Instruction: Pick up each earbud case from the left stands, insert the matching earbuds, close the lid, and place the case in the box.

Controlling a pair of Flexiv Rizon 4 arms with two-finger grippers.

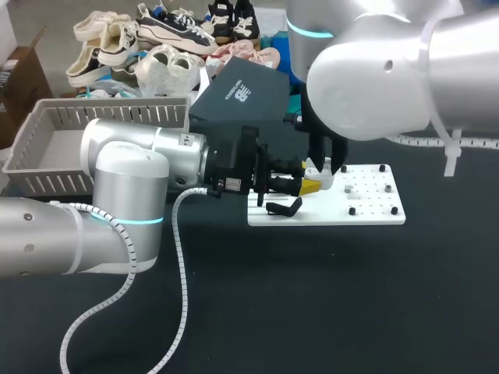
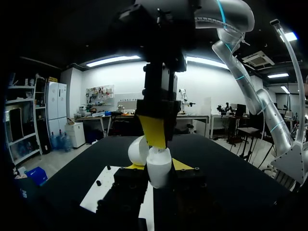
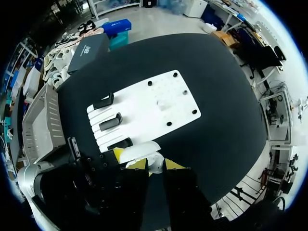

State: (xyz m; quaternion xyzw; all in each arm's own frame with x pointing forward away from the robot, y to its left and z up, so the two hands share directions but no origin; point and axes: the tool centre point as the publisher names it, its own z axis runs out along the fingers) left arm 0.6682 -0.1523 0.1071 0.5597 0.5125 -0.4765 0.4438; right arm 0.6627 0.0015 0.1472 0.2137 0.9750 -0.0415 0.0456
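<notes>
My left gripper is shut on a white earbud case and holds it over the left part of the white board. In the left wrist view the case sits between the yellow tips with its lid swung open. My right gripper comes straight down onto the open case, its yellow fingers close together. In the right wrist view a small white earbud shows between the right gripper's tips, with the case lid just ahead. Black stands line the board's left side.
A grey slatted basket stands at the left, and a dark box lies behind the board. Shoes are piled along the far edge. Small black pegs dot the board's right half. Black tabletop spreads toward the front.
</notes>
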